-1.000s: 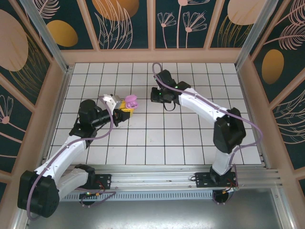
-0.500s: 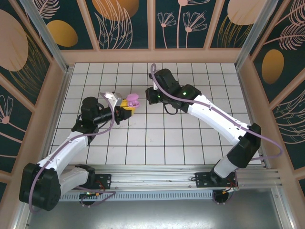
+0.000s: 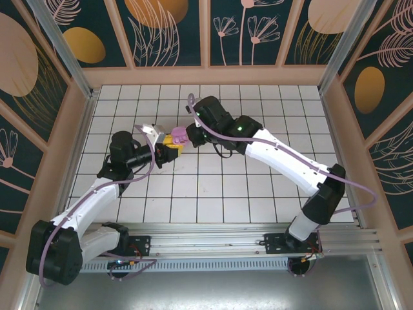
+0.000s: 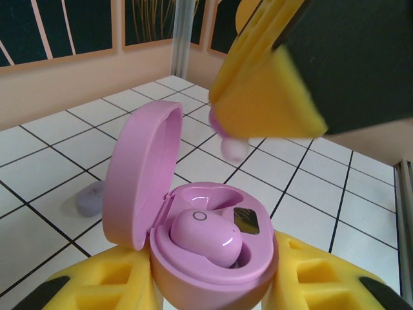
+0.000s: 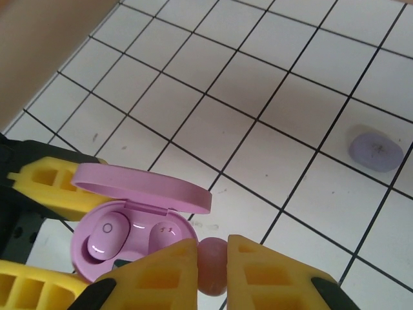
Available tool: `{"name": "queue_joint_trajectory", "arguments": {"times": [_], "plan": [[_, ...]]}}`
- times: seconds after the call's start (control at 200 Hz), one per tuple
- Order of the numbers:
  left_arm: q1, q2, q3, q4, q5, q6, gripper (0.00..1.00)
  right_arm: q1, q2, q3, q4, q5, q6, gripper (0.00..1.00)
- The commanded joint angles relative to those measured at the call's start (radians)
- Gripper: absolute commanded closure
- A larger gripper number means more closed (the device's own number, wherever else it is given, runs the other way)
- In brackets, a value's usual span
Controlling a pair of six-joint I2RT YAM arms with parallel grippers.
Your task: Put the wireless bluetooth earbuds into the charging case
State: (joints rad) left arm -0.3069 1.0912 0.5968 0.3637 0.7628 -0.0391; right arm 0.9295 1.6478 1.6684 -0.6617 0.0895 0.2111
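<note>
My left gripper [image 3: 169, 147] [image 4: 213, 287] is shut on the pink charging case [image 3: 179, 136] [image 4: 216, 271], holding it up with its lid [image 5: 142, 187] open. One pink earbud [image 4: 205, 236] [image 5: 103, 236] sits in the left socket; the socket beside it [image 5: 164, 236] is empty. My right gripper [image 3: 191, 132] [image 5: 213, 258] is shut on a second pink earbud [image 5: 213, 265] [image 4: 233, 147], which hangs just above and beside the case's rim. A lavender disc [image 5: 375, 147] [image 4: 90, 197] lies on the tiles a little beyond the case.
The white grid table [image 3: 219, 194] is fenced by wooden walls [image 3: 213, 74] at the back and on both sides. The right arm [image 3: 284, 161] stretches diagonally across the middle of the table.
My right gripper has swung left across the table with the pink earbud, ending right at the open case. The left gripper has kept the case almost still.
</note>
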Motion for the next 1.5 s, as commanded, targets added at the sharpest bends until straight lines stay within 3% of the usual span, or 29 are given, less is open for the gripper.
{"name": "queue_joint_trajectory", "arguments": {"times": [0.0, 0.641, 0.986, 1.496], "plan": [[-0.004, -0.011, 0.021, 0.034, 0.026, -0.009, 1.00, 0.014, 0.024, 0.052, -0.034, 0.006, -0.029, 0.86], [-0.005, 0.004, 0.026, 0.039, 0.022, -0.003, 1.00, 0.040, 0.088, 0.119, -0.128, 0.045, -0.052, 0.87], [-0.004, 0.010, 0.029, 0.046, 0.021, -0.009, 1.00, 0.046, 0.126, 0.144, -0.163, -0.031, -0.067, 0.85], [-0.004, -0.010, 0.024, 0.029, 0.013, -0.002, 1.00, 0.045, 0.165, 0.193, -0.203, -0.099, -0.051, 0.73]]}}
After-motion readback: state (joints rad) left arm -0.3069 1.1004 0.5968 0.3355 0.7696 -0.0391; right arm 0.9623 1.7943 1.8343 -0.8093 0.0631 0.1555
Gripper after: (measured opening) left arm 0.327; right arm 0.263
